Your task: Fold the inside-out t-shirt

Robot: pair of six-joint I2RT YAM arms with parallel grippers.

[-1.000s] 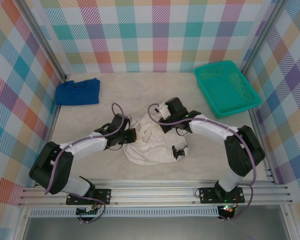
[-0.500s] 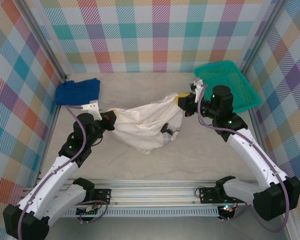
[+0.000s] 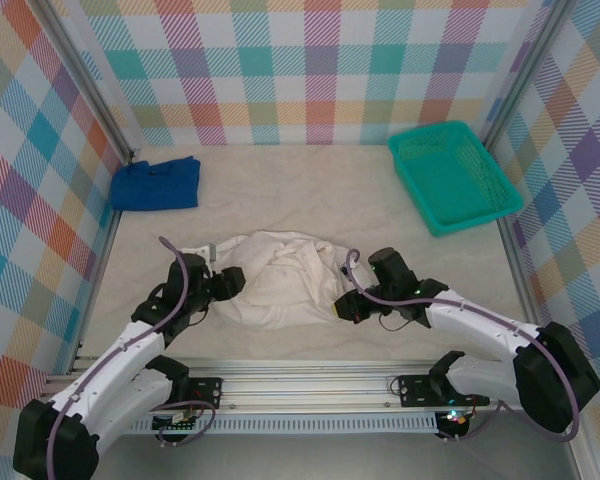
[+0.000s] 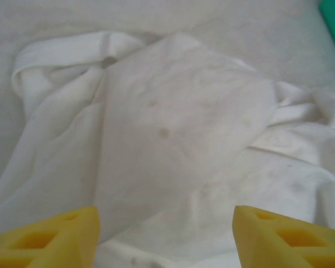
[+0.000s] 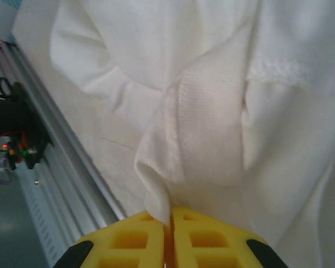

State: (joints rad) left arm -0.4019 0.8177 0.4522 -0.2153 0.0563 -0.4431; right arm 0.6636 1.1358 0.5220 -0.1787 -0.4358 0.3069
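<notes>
Midway across the pale beige worktop (image 3: 310,190) lies the crumpled white cotton inside-out t-shirt (image 3: 280,280). The right gripper (image 5: 169,223) pinches a fold at its right edge. The left gripper (image 4: 164,223) hangs over its left side, jaws wide, holding nothing. A folded blue cloth garment (image 3: 156,183) lies well apart.
</notes>
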